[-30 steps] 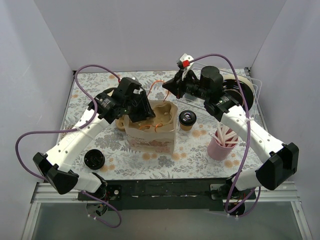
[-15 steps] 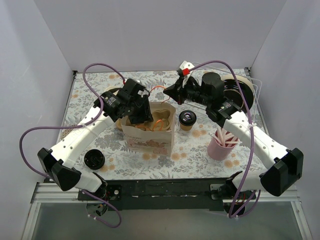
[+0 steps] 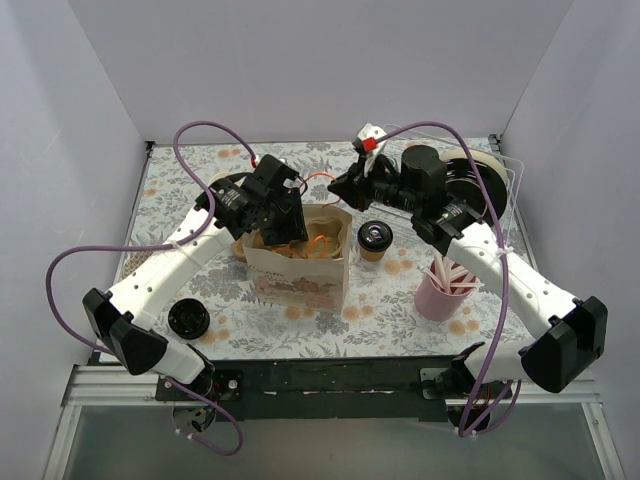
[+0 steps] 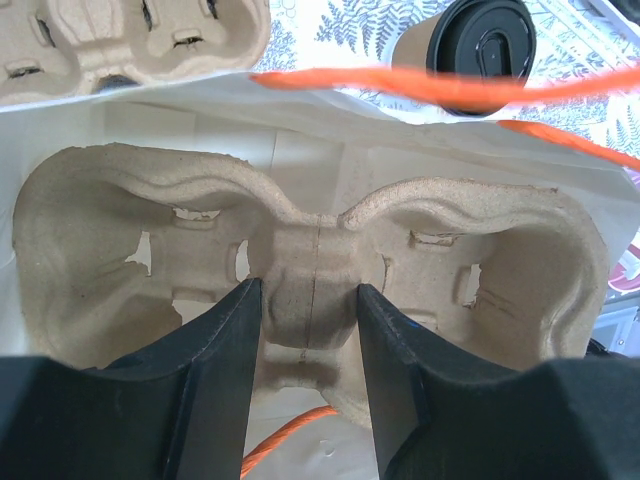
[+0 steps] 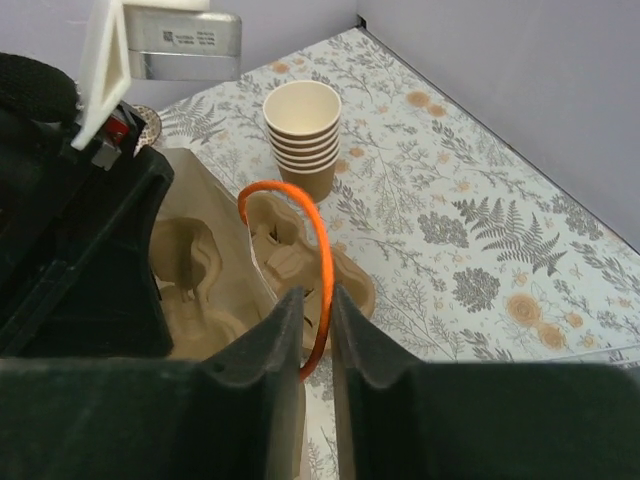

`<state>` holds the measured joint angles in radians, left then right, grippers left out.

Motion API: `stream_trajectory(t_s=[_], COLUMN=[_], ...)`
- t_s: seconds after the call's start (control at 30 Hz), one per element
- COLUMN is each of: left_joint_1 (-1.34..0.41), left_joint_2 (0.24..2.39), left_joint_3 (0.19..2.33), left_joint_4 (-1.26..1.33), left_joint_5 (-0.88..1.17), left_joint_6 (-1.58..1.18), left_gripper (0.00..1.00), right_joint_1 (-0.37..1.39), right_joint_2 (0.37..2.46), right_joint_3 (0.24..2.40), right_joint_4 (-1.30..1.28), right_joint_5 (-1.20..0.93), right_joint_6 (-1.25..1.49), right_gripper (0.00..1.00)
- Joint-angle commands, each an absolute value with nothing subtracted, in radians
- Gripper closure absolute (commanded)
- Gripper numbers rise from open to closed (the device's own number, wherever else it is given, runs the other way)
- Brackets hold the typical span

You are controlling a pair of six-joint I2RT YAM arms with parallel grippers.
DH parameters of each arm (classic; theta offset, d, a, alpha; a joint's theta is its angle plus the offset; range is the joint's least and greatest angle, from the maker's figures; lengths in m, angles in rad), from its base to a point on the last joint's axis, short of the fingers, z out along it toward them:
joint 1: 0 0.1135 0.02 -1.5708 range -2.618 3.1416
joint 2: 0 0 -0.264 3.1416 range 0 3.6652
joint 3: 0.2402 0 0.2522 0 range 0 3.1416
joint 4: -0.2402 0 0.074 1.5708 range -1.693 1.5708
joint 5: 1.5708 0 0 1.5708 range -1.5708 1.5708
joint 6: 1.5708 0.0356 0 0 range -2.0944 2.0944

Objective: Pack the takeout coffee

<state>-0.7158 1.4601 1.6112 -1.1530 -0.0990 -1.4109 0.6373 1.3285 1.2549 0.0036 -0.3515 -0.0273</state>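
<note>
The takeout coffee (image 3: 374, 238), a short brown cup with a black lid, stands on the table just right of the paper bag (image 3: 300, 280). It also shows in the left wrist view (image 4: 470, 50), beyond the bag's rim. My left gripper (image 3: 285, 228) reaches into the bag's open top. Its fingers clamp the centre ridge of a pulp cup carrier (image 4: 150, 240) inside the bag. My right gripper (image 3: 335, 183) is at the bag's far right corner, starting to open around the orange handle (image 5: 322, 235).
A second pulp carrier (image 4: 130, 40) lies behind the bag, near a stack of lidless cups (image 5: 303, 135). A pink cup of straws (image 3: 445, 285) stands front right. A black-lidded item (image 3: 188, 318) is front left. A clear tray (image 3: 490, 180) stands back right.
My left gripper has kept hold of the pulp carrier inside the bag. The bag's mouth has squared up. My right gripper has stayed on the handle.
</note>
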Motion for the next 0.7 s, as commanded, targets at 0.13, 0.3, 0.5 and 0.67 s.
stream_trajectory(t_s=[0.13,0.3,0.5,0.67], left_joint_1=[-0.719,-0.719,-0.719,-0.719], left_joint_2=[1.414,1.396,1.385,1.381], left_joint_3=[1.602,1.583,1.566,1.565], left_joint_4=[-1.164,-1.16,-1.147,-1.147], left_joint_5=[-0.127,-0.112,-0.095,-0.095], left_joint_6=[-1.41,-1.417,-1.419,-1.416], left_gripper=[0.71,0.71,0.71,0.71], right_joint_1=[0.643,0.643,0.644,0.644], right_joint_2=[1.328,1.356,1.371,1.348], right_joint_3=[1.515,1.597,1.586,1.577], right_joint_4=[-0.343,-0.645,-0.768,-0.77], right_joint_5=[-0.081,-0.006,-0.1,-0.077], right_joint_6=[0.152,0.418,0.645,0.724], right_gripper=[0.58,0.56,0.59,0.59])
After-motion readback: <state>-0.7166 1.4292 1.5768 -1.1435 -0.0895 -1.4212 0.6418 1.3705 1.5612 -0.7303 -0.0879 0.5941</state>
